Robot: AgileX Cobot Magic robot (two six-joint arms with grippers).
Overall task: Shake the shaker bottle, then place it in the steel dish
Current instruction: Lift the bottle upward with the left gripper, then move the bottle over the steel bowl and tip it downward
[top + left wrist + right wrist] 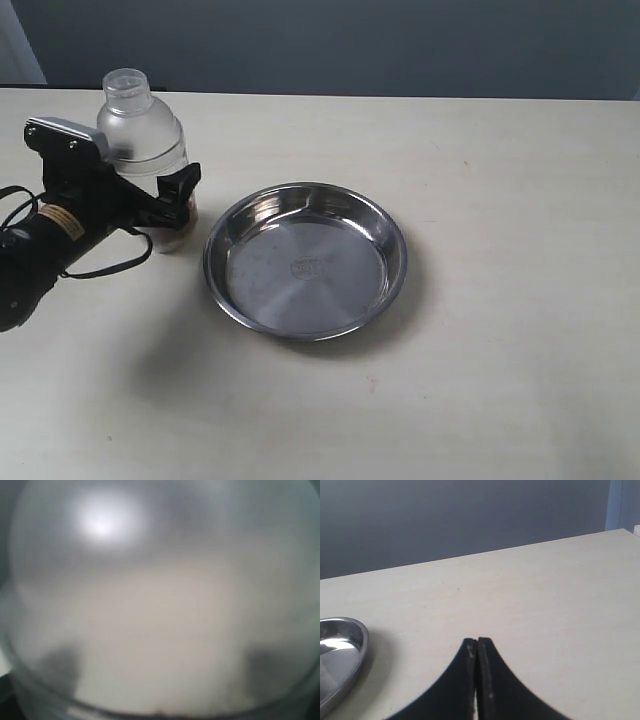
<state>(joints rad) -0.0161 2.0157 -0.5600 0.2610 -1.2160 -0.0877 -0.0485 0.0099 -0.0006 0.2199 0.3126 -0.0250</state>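
The shaker bottle (pixel 143 130), clear plastic with a small round cap and brown pellets at its bottom, stands upright on the table just left of the steel dish (pixel 305 260). My left gripper (pixel 165 198) reaches in from the left and is shut on the bottle's lower body; one black finger (pixel 186 186) shows on its near side, the other is hidden behind it. In the left wrist view the blurred bottle (pixel 160 595) fills the picture. My right gripper (pixel 477 641) is shut and empty above bare table, with the dish's rim (pixel 360 645) off to one side.
The beige table (pixel 500 200) runs to a dark grey wall at the back. The left arm's black body and cable (pixel 50 250) lie over the table's left side. The right arm does not show in the exterior view.
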